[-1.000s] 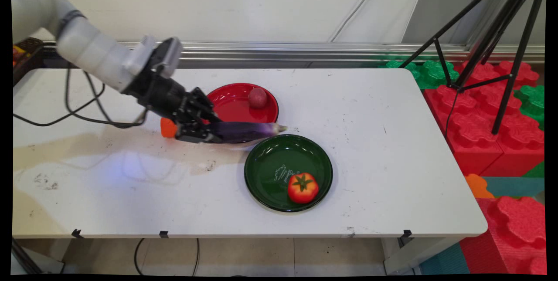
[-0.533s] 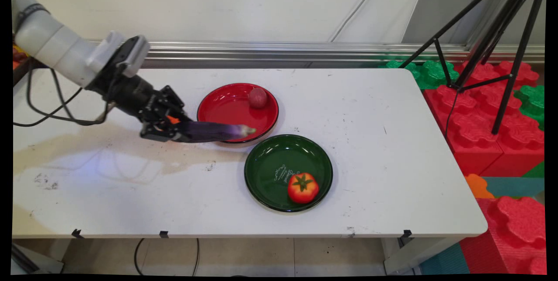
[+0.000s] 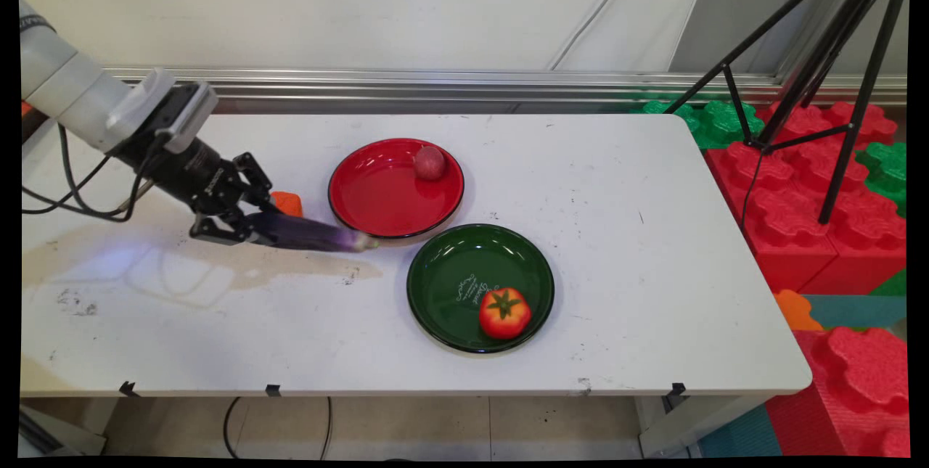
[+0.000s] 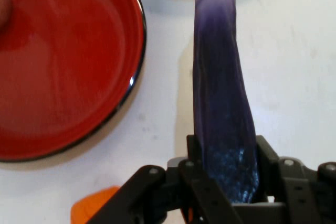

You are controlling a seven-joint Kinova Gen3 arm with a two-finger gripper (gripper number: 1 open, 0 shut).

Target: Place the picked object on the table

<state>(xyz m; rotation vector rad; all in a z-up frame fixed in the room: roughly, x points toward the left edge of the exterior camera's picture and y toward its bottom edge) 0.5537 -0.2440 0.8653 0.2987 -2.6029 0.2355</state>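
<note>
Since a second ago the arm has drawn back toward its own base, carrying the purple eggplant with it, so that the vegetable's pale tip, which then reached out between the two plates, now lies just short of the red plate's near rim. The claw is clenched on the eggplant's thick end; in the hand view the fingers press against both sides of the dark end and the long body sticks straight out ahead of them. Gripped at one end like this, the eggplant lies nearly level, low over the white surface; whether it touches I cannot tell.

Just behind the claw, partly hidden by its linkage, sits a small orange piece on the surface. Ahead of the claw and to one side is the red plate, with a dull reddish ball at its far rim. Farther ahead, past the eggplant's tip, lies the green plate, holding a toy tomato at its far side from the claw.
</note>
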